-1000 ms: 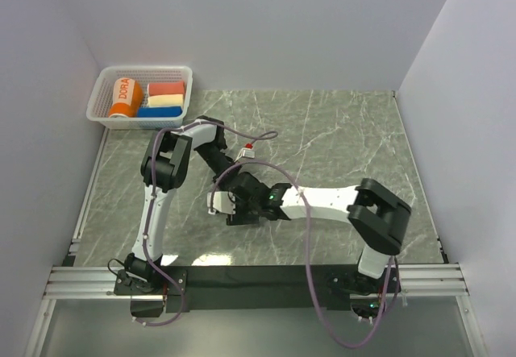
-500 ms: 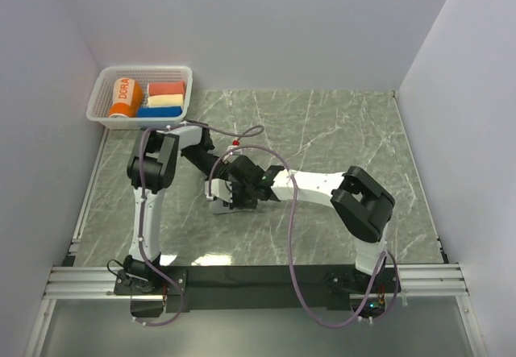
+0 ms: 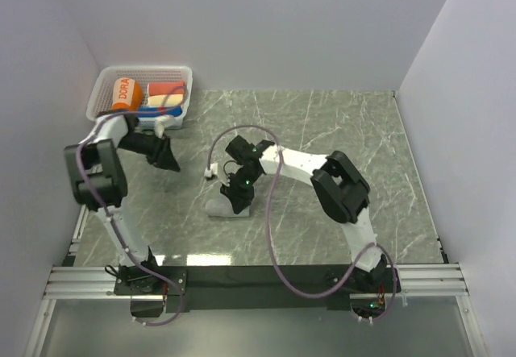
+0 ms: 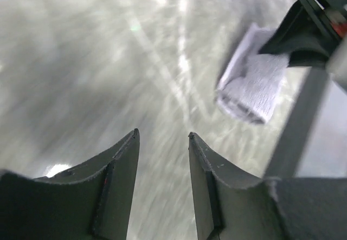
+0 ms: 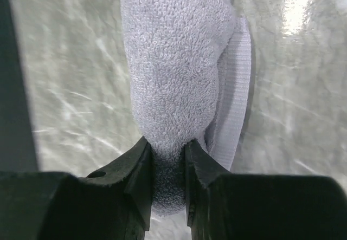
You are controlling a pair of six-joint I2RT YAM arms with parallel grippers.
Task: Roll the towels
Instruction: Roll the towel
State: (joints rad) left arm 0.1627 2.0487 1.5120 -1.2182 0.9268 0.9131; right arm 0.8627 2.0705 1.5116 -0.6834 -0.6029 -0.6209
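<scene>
The grey towel (image 3: 222, 207) lies rolled into a short bundle on the marble table, left of centre. My right gripper (image 3: 240, 193) comes down on it from the far side. In the right wrist view that gripper (image 5: 168, 153) is shut on the near end of the grey roll (image 5: 176, 72), and the terry cloth bulges out past the fingertips. My left gripper (image 3: 167, 157) hangs to the left, apart from the roll. It is open (image 4: 162, 136) with only table between its fingers, and the grey towel (image 4: 252, 85) shows at upper right. The orange towel (image 3: 125, 96) lies rolled in the basket.
A white mesh basket (image 3: 145, 70) stands at the far left corner, holding small red (image 3: 165, 89), cream and blue (image 3: 158, 113) rolls beside the orange one. White walls close in the table on three sides. Purple cables loop over both arms.
My left gripper has opened, left the grey towel and swung away left toward the basket. My right gripper has closed on the roll and moved slightly down.
</scene>
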